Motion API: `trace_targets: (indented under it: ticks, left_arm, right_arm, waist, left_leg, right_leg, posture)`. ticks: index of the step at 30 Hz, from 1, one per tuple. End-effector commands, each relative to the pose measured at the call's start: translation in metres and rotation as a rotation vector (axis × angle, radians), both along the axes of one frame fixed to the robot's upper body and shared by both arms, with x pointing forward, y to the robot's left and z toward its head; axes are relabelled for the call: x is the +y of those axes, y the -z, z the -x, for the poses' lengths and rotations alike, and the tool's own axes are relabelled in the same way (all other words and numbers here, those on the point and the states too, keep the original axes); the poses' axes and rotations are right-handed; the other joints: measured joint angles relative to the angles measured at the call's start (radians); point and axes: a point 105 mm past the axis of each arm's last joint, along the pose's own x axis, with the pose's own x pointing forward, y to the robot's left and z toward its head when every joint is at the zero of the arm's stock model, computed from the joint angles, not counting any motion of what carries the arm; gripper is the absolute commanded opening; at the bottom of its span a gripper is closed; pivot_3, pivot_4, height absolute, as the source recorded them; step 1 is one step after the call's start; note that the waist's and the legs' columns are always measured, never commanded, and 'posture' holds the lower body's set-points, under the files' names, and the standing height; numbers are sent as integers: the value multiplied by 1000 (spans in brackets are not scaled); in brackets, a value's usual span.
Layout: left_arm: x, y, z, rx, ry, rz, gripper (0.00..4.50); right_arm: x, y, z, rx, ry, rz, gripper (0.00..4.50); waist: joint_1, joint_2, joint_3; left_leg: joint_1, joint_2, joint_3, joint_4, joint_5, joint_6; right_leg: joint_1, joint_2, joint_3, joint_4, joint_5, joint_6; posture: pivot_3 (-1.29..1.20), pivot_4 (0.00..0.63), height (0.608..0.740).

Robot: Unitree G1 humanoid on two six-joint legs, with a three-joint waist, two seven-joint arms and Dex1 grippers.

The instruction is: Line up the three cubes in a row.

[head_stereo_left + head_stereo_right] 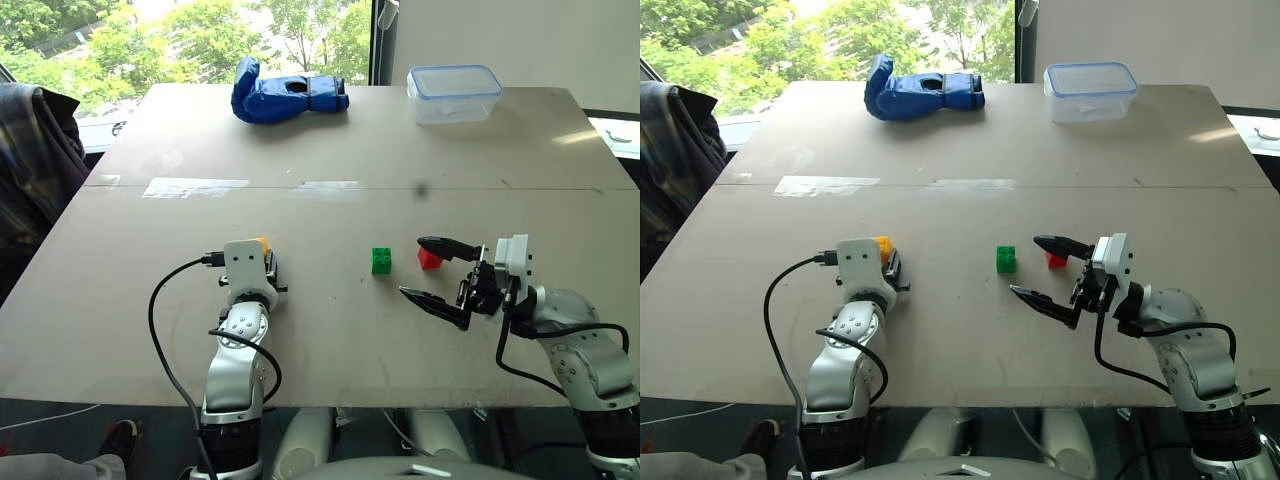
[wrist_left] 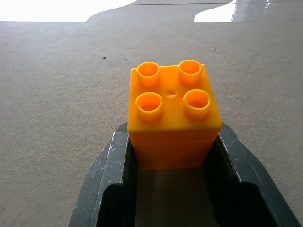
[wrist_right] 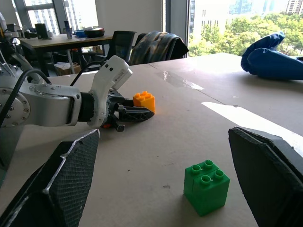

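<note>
Pale wooden tabletop [image 1: 330,330], seen from the head cam; clock directions taken w/ 12 = far edge, centre = small green studded plastic brick cube [image 1: 381,260].

Green cube sits alone, upright, studs up, nothing touching it. Small red plastic brick cube [image 1: 430,259] lies at approx 3 o'clock of it, near but apart, partly hidden behind the upper finger of the right gripper [image 1: 432,271]. Right gripper's jaws are spread wide, holding nothing; it points across toward the green cube, one finger over the red cube, the other nearer the robot at approx 4 o'clock.

Small yellow-orange studded plastic brick cube [image 2: 172,118] at approx 9 o'clock of green, well apart. Left gripper [image 1: 263,262] is clamped on it: in the left wrist cam both black fingers press its lower side faces, cube upright, on or just above the tabletop, can't tell which.

Blue padded glove [image 1: 285,94] at approx 11 o'clock, far back; clear plastic lidded box [image 1: 453,93] at approx 1 o'clock, also far back. Both well apart from the cubes. Strip of clear tape [image 1: 196,187] lies along the board seam. Table between yellow and green cubes is bare.
</note>
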Motion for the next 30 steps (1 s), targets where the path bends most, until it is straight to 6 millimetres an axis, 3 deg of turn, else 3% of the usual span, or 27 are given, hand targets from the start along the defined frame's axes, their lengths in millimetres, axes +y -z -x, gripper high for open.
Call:
trace_targets:
  ticks: [1,3,6,10,13,18,30]
  left_arm:
    - [4,-11,-10,-53,145,10,1303]
    - [-7,-19,-15,-95,324,15,1303]
    - [-33,-28,-11,-132,753,-4,1303]
    - [-53,-14,5,-52,1316,-115,1303]
    - [-57,-7,2,6,1524,-159,1303]
    - [-64,-6,-18,75,1666,-205,1303]
    - [-66,-6,-38,124,1674,-302,1303]
  right_arm:
    - [-4,-10,0,-50,6,-9,4500]
    - [-5,-9,-1,-49,8,-7,4500]
    - [-9,-8,-3,-51,14,0,4500]
    - [-13,-6,-4,-55,21,11,4500]
    - [-15,-4,-5,-66,32,21,4500]
    - [-17,0,3,-61,62,20,4500]
    - [-34,7,19,-48,184,27,4500]
  waist:
    - [-1,0,0]
    - [0,0,0]
    - [2,0,0]
    - [5,1,1]
    - [4,1,1]
    - [4,1,1]
    - [-23,0,1]
  left_leg:
    - [0,0,0,0,0,0]
    - [0,0,0,0,0,0]
    - [-1,0,0,0,2,-3]
    - [-1,0,1,0,2,-3]
    - [-1,-2,1,0,2,-3]
    - [-4,-4,-1,1,0,1]
    - [-3,-5,0,2,-1,3]
  right_leg:
    - [0,0,0,0,0,0]
    - [0,0,0,0,0,0]
    - [0,0,-1,-1,0,0]
    - [0,-1,0,-2,0,0]
    - [0,1,-1,-2,0,0]
    - [-1,1,-3,-2,0,0]
    - [-2,1,-1,3,0,1]
  posture:
    - [0,150,740]
    - [0,150,740]
    - [0,150,740]
    - [0,150,740]
    - [0,150,740]
    - [0,150,740]
    - [0,150,740]
